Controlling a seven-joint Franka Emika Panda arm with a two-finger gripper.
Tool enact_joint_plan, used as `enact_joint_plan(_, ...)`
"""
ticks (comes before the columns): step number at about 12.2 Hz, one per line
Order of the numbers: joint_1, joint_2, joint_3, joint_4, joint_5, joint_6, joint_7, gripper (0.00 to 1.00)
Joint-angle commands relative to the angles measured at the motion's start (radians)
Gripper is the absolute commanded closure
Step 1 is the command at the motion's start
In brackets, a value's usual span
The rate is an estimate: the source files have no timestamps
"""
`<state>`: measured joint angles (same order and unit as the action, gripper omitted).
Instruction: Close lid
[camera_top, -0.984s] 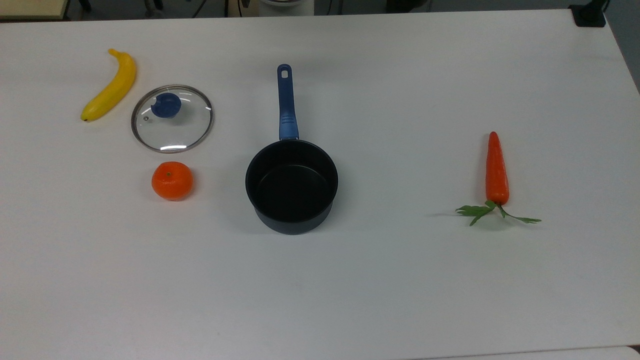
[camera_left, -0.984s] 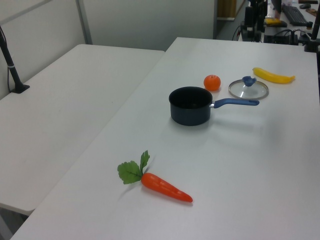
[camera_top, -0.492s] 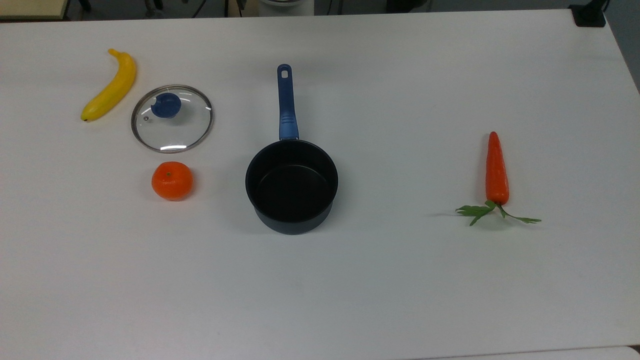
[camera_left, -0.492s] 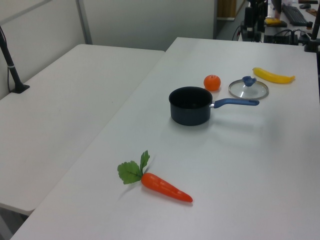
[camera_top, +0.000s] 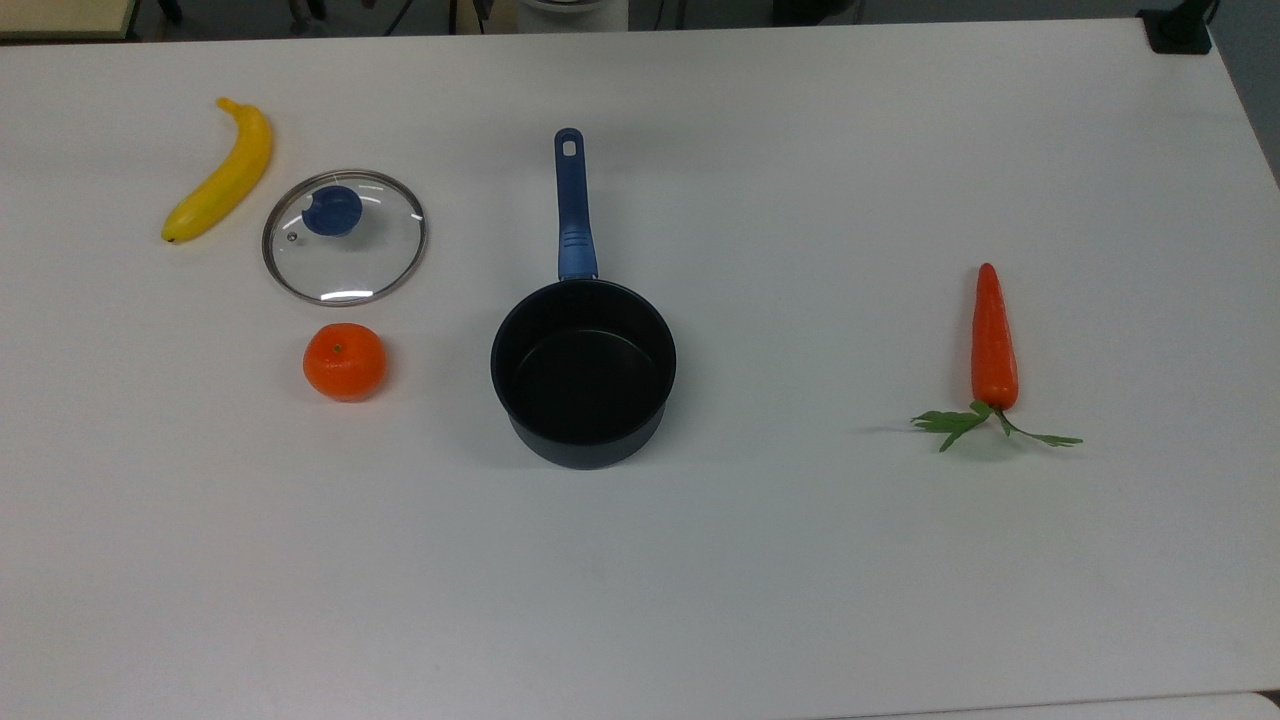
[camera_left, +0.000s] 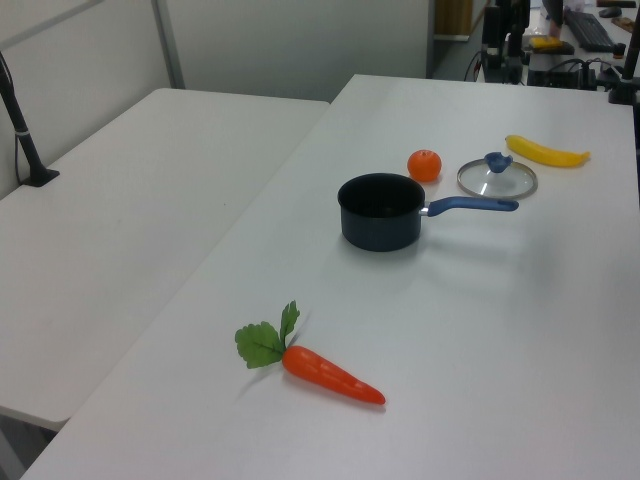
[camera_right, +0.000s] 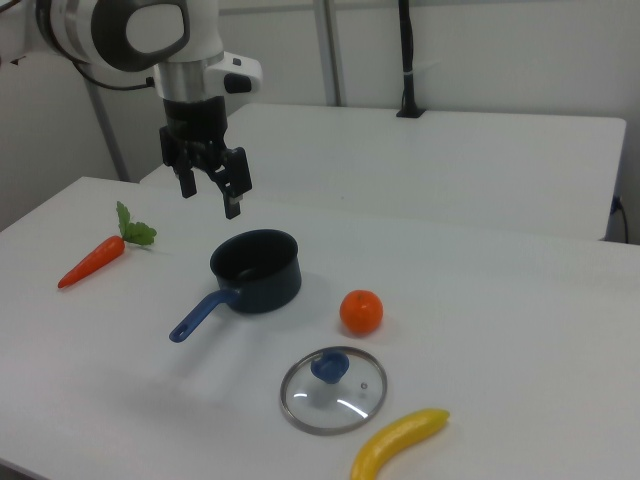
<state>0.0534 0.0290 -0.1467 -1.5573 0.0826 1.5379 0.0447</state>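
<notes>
Near to far in the right view, for you:
1. Banana, lid: lid flat on table, knob up, so you can grab from above.
2. Orange.
3. Gripper: empty, fingers spread, well above pan's handle side.
4. Pan: uncovered, mouth up, ready for lid.
5. Carrot.

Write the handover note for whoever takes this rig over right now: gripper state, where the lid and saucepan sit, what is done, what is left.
Gripper: open, holding nothing, hanging in the air high above the saucepan's handle side.
Lid: flat on the table, knob up, between the banana and the orange, apart from both.
Saucepan: upright, uncovered, nothing inside, to the top view's right of the lid, handle pointing away from the orange.
Carrot: far off on the saucepan's other side.
Done: nothing.
Left: reach the lid, grip its knob, lift, set it on the saucepan.
</notes>
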Motion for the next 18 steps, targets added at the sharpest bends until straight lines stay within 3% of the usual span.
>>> enact_joint_plan(1, -0.026, 0.014, -0.007, 0.028, 0.072, 0.037, -0.002, 0.00)
enact_joint_plan(7, -0.032, 0.060, -0.004, 0.028, 0.085, 0.204, 0.007, 0.00)
enact_joint_plan(13, -0.024, 0.083, 0.007, 0.022, 0.069, 0.197, 0.006, 0.05)
enact_joint_plan(15, -0.038, 0.086, 0.006, -0.030, 0.048, 0.202, -0.009, 0.06)
enact_joint_plan(16, -0.041, 0.095, 0.000, -0.064, 0.004, 0.205, -0.026, 0.06)
enact_joint_plan(18, -0.090, 0.103, -0.002, -0.148, -0.023, 0.262, -0.075, 0.10)
